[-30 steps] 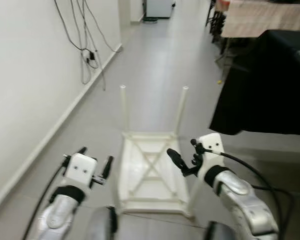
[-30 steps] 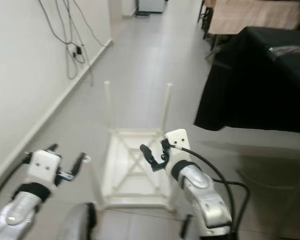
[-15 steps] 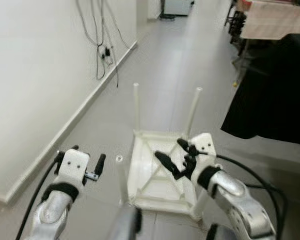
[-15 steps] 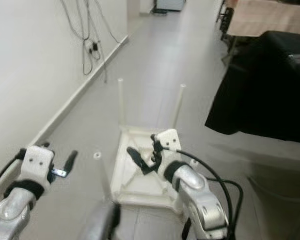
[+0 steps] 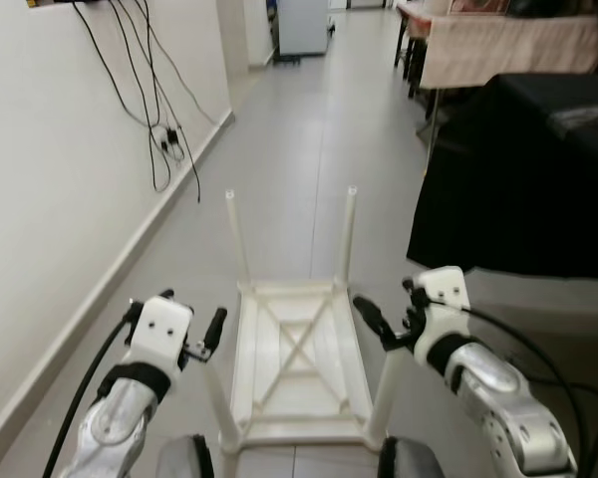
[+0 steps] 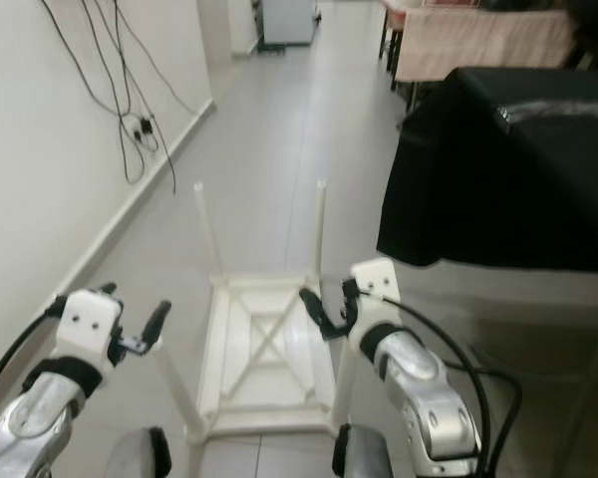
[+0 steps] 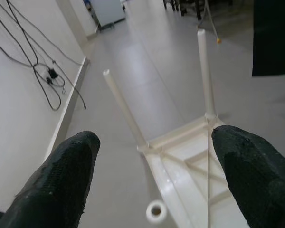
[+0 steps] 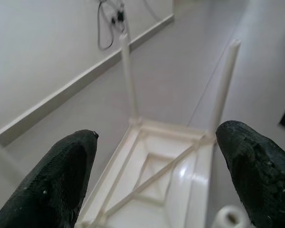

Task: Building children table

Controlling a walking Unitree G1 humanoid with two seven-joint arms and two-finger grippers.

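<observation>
Four legs of the upturned white children's table (image 5: 297,363) point upward from the grey floor (image 5: 309,139). Left gripper (image 5: 187,321) and right gripper (image 5: 389,314) hover at either side above its near legs, fingers spread apart, touching nothing.

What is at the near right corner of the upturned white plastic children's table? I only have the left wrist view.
Observer: A white tubular leg stands upright there, so all four legs point up.
Operator: Where is the right gripper?
Observer: The right gripper is open near that leg's top, holding nothing.
Operator: Anything close on the right side?
Observer: A table draped in black cloth stands to the right of the upturned white plastic table, apart from it.
</observation>
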